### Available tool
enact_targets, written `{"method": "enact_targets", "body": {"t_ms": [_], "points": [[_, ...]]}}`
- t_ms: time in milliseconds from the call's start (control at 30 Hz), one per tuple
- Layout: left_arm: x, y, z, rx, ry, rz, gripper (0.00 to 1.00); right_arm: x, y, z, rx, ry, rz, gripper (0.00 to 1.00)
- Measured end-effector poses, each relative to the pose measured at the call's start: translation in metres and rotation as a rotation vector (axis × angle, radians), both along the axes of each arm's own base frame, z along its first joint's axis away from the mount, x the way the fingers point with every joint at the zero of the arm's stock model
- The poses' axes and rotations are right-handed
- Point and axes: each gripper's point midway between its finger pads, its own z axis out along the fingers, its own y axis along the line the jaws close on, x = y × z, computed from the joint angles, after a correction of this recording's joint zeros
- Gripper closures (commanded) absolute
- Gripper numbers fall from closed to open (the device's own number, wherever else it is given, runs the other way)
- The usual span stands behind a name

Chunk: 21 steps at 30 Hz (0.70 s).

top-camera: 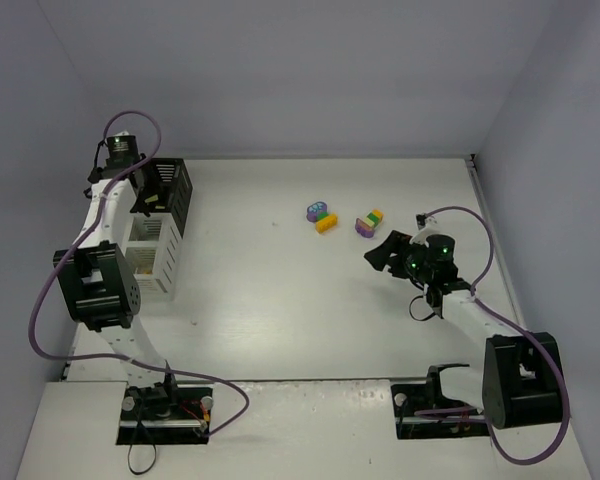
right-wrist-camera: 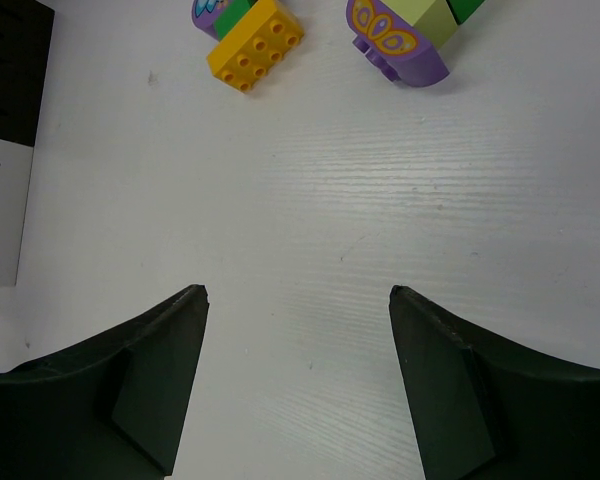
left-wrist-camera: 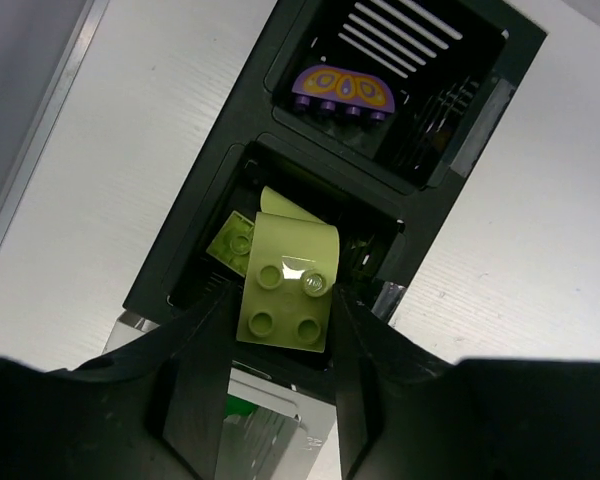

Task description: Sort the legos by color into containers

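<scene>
My left gripper [left-wrist-camera: 285, 305] is shut on a light green brick [left-wrist-camera: 285, 290], studs facing the camera, and holds it over a black bin compartment [left-wrist-camera: 195, 250]. Another light green brick [left-wrist-camera: 235, 245] lies in that compartment. A purple butterfly brick [left-wrist-camera: 342, 90] lies in the compartment beyond. In the top view the left gripper [top-camera: 148, 200] hangs over the black bin [top-camera: 178, 185]. My right gripper [right-wrist-camera: 298, 292] is open and empty above bare table, short of a yellow brick [right-wrist-camera: 255, 45] and a purple butterfly brick [right-wrist-camera: 395, 40].
Two small clusters of bricks lie mid-table: purple, green and yellow [top-camera: 322, 216], and purple, light green and dark green [top-camera: 368, 223]. White bins [top-camera: 155, 260] continue the row toward me. The right gripper [top-camera: 380, 250] sits just right of the clusters.
</scene>
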Motion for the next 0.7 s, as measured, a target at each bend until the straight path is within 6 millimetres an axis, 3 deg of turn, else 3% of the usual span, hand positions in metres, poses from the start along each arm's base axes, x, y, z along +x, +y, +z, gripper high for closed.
{"method": "enact_targets", "body": {"t_ms": [300,467,600,700], "points": [[-0.003,-0.001,-0.010,-0.016,0.035,0.012,0.45,0.000,0.000,-0.002,0.000,0.003,0.001,0.29],[-0.003,-0.007,-0.008,-0.035,0.025,0.000,0.44,0.001,0.000,-0.001,0.000,0.000,0.001,0.29],[-0.008,-0.025,0.013,-0.048,-0.018,-0.045,0.44,0.000,0.003,-0.002,-0.011,-0.003,0.010,0.29],[-0.021,-0.057,0.051,-0.040,-0.096,-0.129,0.43,0.000,0.011,0.001,-0.053,-0.007,0.040,0.30]]}}
